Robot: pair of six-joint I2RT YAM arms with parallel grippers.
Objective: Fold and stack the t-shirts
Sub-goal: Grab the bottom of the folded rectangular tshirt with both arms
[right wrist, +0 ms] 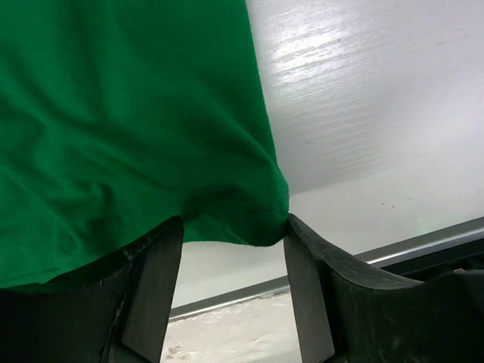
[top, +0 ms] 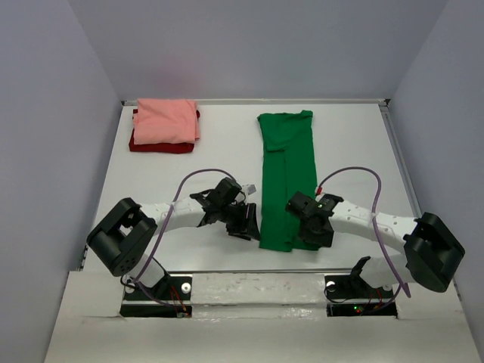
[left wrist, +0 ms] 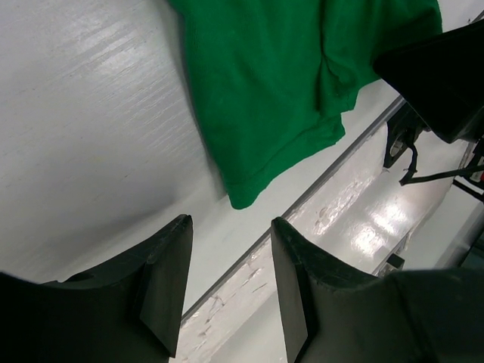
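A bright green t-shirt lies folded lengthwise in a long strip down the middle of the white table. At the back left, a folded salmon pink t-shirt rests on a folded dark red one. My left gripper is open and empty, just left of the strip's near end; in its wrist view the green shirt's corner lies beyond the left gripper. My right gripper sits at the strip's near right corner. Its jaws stand apart, and the green hem bulges between the tips of the right gripper.
A metal rail marks the table's near edge, close behind both grippers. Grey walls enclose the table on the left, back and right. The right arm's dark body shows in the left wrist view.
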